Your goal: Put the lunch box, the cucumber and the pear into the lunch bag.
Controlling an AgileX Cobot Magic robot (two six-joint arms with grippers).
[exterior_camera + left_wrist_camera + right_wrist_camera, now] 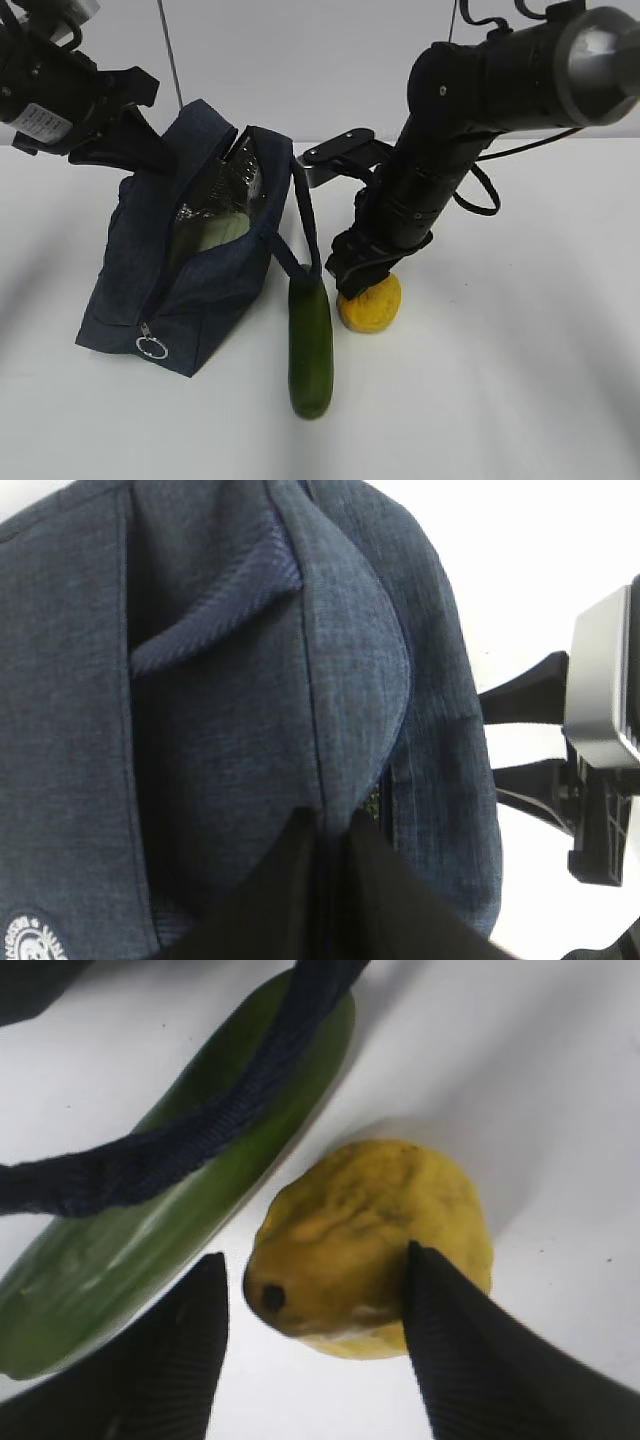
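Here the right gripper [315, 1345] is spread around the pear [375, 1245], firm but rounded, best gripped mid-body; the left gripper [330, 825] is clenched on the bag [220, 710].

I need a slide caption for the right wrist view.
Open right end effector straddles the pear beside the cucumber.

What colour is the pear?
The pear is yellow-orange with a dark dot, clearest in the right wrist view.
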